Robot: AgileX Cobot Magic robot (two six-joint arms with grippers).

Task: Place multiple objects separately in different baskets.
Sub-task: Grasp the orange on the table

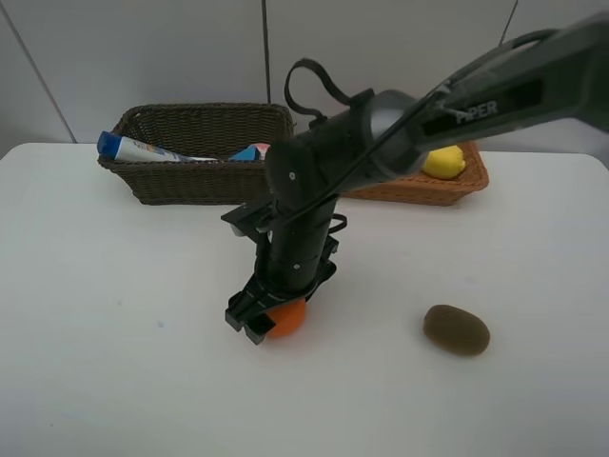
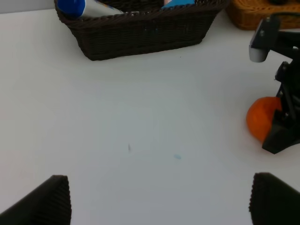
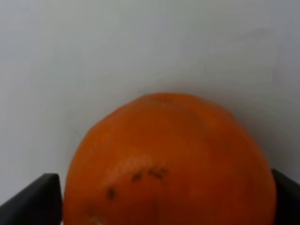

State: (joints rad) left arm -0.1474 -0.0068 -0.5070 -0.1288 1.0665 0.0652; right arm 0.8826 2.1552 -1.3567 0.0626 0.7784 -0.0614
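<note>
Orange sits mid-tabletop, toward front edge; right gripper straddles it, fingers spread wide, not clamped yet, prob lined up for grab; left gripper spread, idle; kiwi near right.

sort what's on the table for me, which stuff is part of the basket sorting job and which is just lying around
Part of the job: orange between the right gripper fingers, kiwi, lemon in the tan basket, blue-capped bottle in the dark basket.

Just lying about: nothing visible; only the white table.
</note>
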